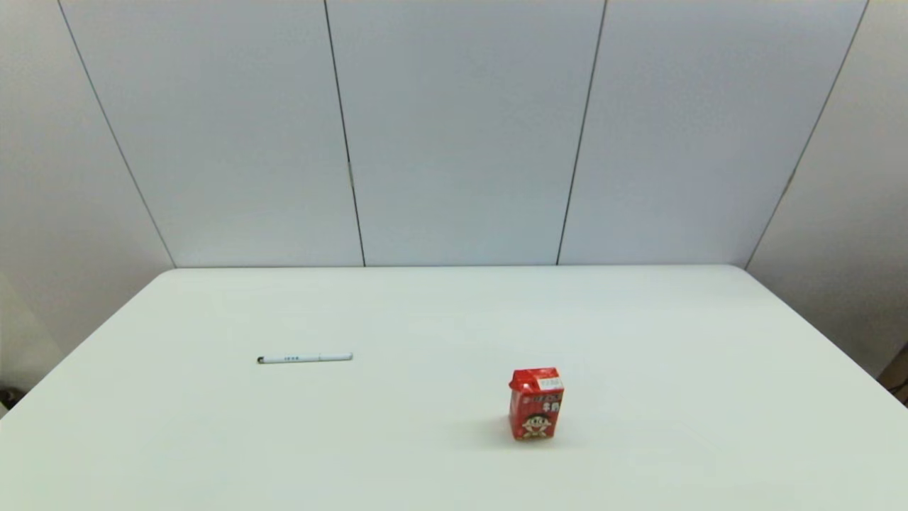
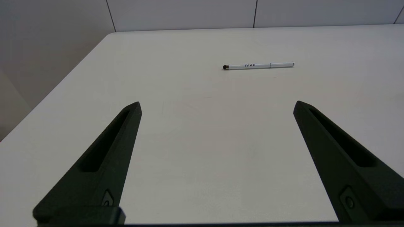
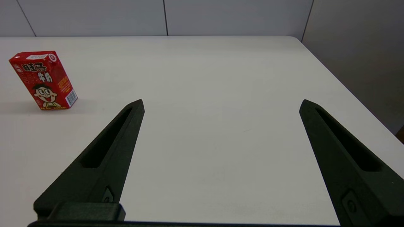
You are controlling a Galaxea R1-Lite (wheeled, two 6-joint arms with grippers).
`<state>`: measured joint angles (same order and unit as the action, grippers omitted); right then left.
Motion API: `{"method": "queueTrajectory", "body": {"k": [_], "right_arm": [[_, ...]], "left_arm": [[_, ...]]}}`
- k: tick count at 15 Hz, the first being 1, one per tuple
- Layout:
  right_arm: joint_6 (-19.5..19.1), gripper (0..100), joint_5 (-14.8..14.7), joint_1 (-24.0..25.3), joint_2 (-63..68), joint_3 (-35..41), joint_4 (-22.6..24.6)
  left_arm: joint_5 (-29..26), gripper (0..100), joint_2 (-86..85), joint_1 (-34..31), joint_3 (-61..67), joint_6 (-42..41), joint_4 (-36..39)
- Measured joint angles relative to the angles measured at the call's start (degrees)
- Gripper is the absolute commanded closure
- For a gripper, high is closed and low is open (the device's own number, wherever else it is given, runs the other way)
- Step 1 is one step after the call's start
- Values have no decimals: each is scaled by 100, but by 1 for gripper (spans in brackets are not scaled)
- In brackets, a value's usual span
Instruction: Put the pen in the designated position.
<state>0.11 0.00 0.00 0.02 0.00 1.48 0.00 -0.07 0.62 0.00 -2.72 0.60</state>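
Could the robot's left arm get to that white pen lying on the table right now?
Probably yes. The left gripper is open, and the pen lies flat ahead of it with only bare table between. The red carton stands off to the right, clear of that path.

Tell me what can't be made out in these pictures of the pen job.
- Both arms: out of the head view, below its bottom edge.
- Left hand and right hand: open, but each wrist view's bottom edge cuts off the finger bases.
- Pen: its bluish print is too small to read in the head view.
- Red carton: back hidden by its own body in both views.
- Designated position: no marker shows on the table.
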Motion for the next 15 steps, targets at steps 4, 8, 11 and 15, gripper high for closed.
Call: {"method": "queueTrajectory", "body": {"k": [4,8,11,15], "right_arm": [[-1,0,0,0,0,0,0],[-6,0,0,0,0,0,0],[-4,0,-2,0,0,0,0],[-1,0,0,0,0,0,0]], "left_arm": [[0,0,0,0,0,2,-2],[0,0,0,0,0,0,0],[0,0,0,0,0,0,-2],[0,0,0,0,0,0,-2]]}}
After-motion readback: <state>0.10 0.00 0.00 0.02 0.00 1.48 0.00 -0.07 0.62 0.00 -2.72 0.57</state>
